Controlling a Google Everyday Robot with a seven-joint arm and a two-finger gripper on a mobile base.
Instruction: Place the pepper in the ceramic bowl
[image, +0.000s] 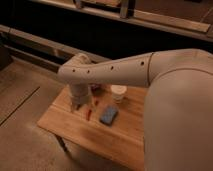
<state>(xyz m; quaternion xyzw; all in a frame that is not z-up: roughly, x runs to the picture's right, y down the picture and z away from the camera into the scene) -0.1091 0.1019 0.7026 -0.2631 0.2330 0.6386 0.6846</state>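
The grey gripper (76, 106) hangs low over the wooden table (62, 125), just left of the thin red-orange pepper (88, 114) lying there. It is partly open. It looks like a pause before the grabbing step. Next it must pick up the pepper and carry it to the far dark purple round bowl (96, 89).

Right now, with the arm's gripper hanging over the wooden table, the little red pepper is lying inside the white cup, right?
Not quite. The camera view shows the pepper lying on the wooden table, between the gripper and the blue block, not inside the white cup. The gripper does hang over the table.
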